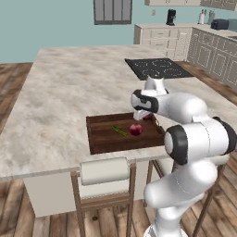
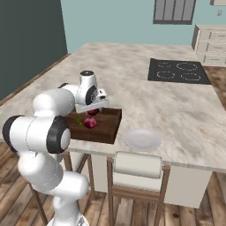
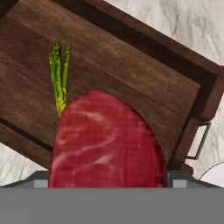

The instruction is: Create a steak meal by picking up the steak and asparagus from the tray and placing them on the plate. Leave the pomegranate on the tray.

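Steak point(image 3: 107, 142) is right up against the hand camera: marbled red slab between the gripper's point(image 3: 107, 181) jaws, which sit wide around it. Fingertips are hidden behind the meat, so actual pad contact can't be confirmed.

Arm pose: folded forward from the base, elbow high, wrist turned down, hand raised over the near-right part of the tray point(image 1: 104, 139). In the left base view the gripper point(image 1: 141, 116) is well above the tray floor, a sliver of red steak point(image 1: 148, 117) showing under it.

Tray contents: asparagus point(image 3: 59, 76), thin green stalks lying flat on the wood, one end running under the steak's edge in the hand view. Pomegranate point(image 1: 135, 129), dark red ball, sits on the tray just in front of the hand, near the asparagus point(image 1: 120, 131). A metal end handle point(image 3: 201, 141) shows on the tray's short side.

Plate point(image 2: 142, 139): white, round, on the counter just right of the tray point(image 2: 110, 128), with a small gap between them.

Surface: pale marbled island counter point(image 1: 60, 92) with a black cooktop point(image 1: 157, 68) at the far end. Two wooden stools with light cushions point(image 1: 104, 170) are tucked under the near edge. Teal walls, wood plank floor, pale cabinets at the back with a coffee maker point(image 1: 171, 17).
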